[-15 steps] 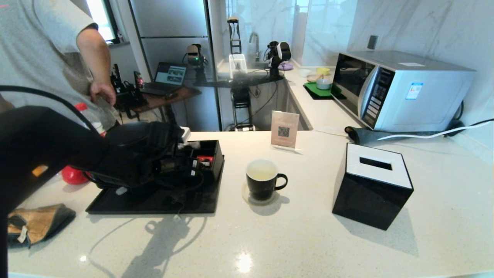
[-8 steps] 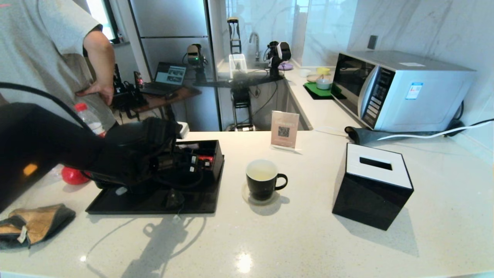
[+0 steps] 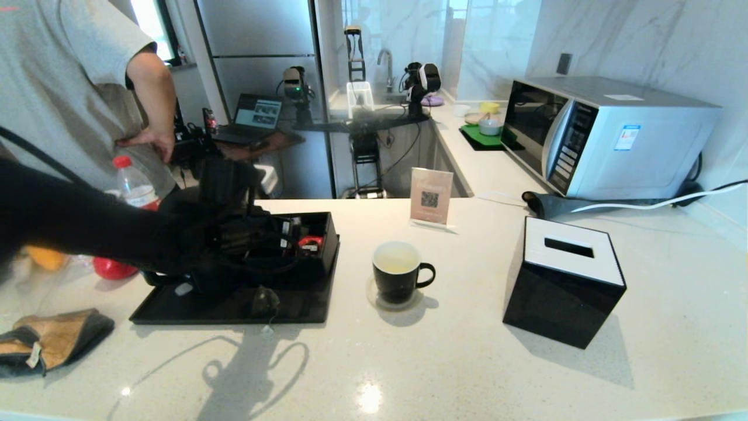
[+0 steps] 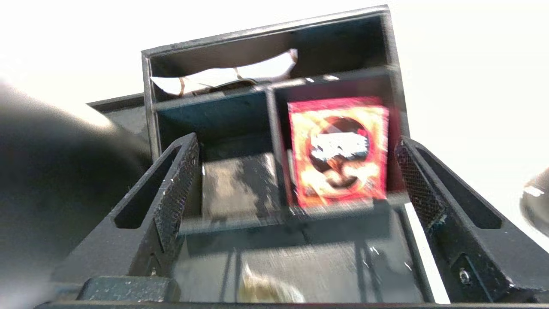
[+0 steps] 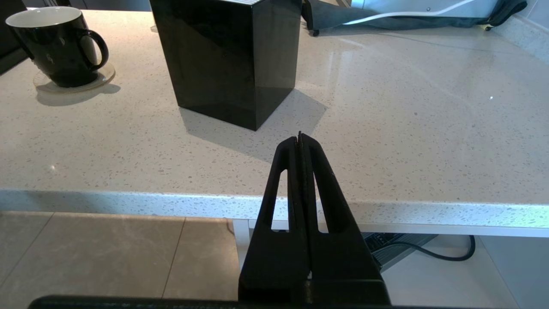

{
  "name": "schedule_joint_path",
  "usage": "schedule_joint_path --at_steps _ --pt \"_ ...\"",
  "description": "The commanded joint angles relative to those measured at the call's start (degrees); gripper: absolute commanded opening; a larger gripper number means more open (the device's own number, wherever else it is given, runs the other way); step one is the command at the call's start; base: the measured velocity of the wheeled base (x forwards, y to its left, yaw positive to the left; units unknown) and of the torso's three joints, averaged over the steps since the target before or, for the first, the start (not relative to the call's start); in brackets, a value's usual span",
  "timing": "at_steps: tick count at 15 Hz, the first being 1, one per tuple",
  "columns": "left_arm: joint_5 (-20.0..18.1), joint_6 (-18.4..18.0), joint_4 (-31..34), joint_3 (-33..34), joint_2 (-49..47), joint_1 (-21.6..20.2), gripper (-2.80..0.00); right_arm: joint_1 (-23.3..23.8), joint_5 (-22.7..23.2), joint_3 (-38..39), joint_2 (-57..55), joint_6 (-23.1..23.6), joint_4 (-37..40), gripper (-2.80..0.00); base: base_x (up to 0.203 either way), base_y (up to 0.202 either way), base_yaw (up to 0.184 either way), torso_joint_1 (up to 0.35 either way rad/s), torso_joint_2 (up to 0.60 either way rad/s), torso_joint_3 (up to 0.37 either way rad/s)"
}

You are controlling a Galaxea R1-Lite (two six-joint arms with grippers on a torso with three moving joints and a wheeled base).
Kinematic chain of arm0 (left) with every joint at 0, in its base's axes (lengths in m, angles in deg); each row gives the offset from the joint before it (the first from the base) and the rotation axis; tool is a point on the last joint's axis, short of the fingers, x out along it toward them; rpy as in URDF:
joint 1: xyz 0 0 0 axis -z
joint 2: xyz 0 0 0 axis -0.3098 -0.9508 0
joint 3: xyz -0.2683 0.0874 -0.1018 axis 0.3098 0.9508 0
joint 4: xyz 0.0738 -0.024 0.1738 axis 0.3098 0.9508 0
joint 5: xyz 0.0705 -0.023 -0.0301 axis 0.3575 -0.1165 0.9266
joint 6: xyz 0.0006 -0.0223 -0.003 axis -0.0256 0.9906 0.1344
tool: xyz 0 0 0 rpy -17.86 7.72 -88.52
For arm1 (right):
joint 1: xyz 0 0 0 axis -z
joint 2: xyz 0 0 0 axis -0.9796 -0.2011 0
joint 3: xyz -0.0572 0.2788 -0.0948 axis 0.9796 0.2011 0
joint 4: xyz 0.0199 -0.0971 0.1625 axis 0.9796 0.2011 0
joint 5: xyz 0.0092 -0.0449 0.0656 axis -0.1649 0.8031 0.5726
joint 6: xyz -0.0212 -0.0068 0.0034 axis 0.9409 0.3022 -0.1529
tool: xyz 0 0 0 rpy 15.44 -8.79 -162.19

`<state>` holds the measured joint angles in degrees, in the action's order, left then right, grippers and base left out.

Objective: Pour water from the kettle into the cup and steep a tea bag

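Only left wrist view shows red packet between spread fingers

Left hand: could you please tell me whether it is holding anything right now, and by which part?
Nothing is held. The left hand is open and empty above the black tray, facing the red packet.

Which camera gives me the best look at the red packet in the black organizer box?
The left wrist view: the red packet stands upright in one compartment of the organizer box, framed by the open left gripper. The head view shows only a small red patch beside the arm. The right wrist view misses it entirely.
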<state>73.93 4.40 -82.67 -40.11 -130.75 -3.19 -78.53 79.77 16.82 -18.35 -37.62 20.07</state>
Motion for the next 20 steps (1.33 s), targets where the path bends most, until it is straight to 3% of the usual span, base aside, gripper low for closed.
schedule_joint_path --at_steps 1,5,8,10,14,20 --pt "0.04 0.13 1.69 2.00 5.99 0.83 0.00 -0.04 0.02 0.00 -0.07 -0.04 0.02 -2.80 0.000 0.000 0.000 0.000 0.00 0.000" --pt "-0.07 0.33 16.63 3.03 13.84 1.79 0.00 0.03 0.02 0.00 -0.07 0.05 0.02 -2.80 0.000 0.000 0.000 0.000 0.00 0.000" --pt "-0.20 3.01 29.71 3.19 16.91 1.80 0.00 -0.04 0.02 0.00 -0.07 0.05 0.02 -2.80 0.000 0.000 0.000 0.000 0.00 0.000" --pt "-0.71 3.57 34.97 3.95 17.38 1.47 0.00 0.04 0.02 0.00 -0.07 0.05 0.02 -2.80 0.000 0.000 0.000 0.000 0.00 0.000" --pt "-1.05 3.67 35.08 7.21 14.26 0.77 0.00 -0.02 0.02 0.00 -0.07 0.05 0.02 -2.80 0.000 0.000 0.000 0.000 0.00 0.000" --pt "-2.14 3.76 34.61 5.43 6.90 -0.68 0.00 -0.04 0.02 0.00 -0.07 0.05 0.02 -2.80 0.000 0.000 0.000 0.000 0.00 0.000"
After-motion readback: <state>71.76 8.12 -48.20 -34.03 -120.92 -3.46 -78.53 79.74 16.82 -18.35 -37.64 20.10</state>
